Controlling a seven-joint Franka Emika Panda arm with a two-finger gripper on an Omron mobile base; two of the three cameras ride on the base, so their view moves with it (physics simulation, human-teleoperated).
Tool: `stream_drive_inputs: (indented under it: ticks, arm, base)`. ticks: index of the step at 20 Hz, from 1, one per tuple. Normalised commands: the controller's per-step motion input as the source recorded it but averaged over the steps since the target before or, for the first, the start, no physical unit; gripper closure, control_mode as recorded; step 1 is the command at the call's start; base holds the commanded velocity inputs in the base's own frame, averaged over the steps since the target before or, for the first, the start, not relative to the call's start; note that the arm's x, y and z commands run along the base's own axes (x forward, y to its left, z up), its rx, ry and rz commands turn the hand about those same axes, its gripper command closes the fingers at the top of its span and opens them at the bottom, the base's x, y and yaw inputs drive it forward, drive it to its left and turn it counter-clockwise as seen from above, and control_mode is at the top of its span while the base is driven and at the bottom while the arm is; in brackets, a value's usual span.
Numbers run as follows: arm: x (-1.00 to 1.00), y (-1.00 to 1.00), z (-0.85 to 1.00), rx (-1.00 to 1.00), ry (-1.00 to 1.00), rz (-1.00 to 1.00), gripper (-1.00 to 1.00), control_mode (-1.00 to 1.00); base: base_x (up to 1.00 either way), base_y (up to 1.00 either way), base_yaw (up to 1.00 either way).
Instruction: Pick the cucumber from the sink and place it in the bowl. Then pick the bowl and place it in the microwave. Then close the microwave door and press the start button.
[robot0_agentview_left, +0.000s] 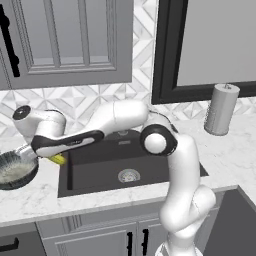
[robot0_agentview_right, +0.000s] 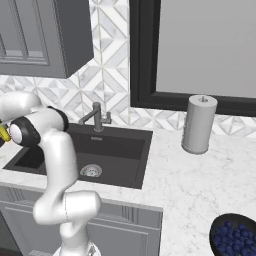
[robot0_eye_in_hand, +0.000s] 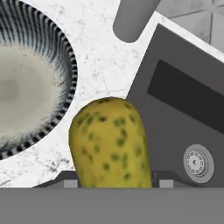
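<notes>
Cucumber (robot0_eye_in_hand: 110, 142) in gripper (robot0_eye_in_hand: 116, 183), between bowl (robot0_eye_in_hand: 43, 65) and sink (robot0_eye_in_hand: 183, 118).

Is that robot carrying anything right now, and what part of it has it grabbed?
Yes. The end effector grips the cucumber by one end; the rest juts out past the fingertips, above the counter between the bowl and the sink.
</notes>
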Motion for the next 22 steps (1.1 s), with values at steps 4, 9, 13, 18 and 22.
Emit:
stream_drive_inputs:
  ticks: [4,9,13,18,22]
  arm:
    - [0.01,0.41,0.07,0.06,-0.26,0.11,1.00,-1.00]
    - [0.00,0.00,0.00,0.24,-0.33,0.16,1.00,-1.00]
    - [0.01,0.00,0.00,0.29,-0.16,0.10,1.00,-1.00]
    - [0.12,0.05,0.00,0.35,-0.02,0.08,1.00,-1.00]
    - [0.24,0.16,0.00,0.24,0.05,0.04,1.00,-1.00]
  base:
    - [0.00,0.00,0.00]
    - [0.00,0.00,0.00]
    - [0.00,0.00,0.00]
    - [0.00,0.00,0.00]
    - [0.00,0.00,0.00]
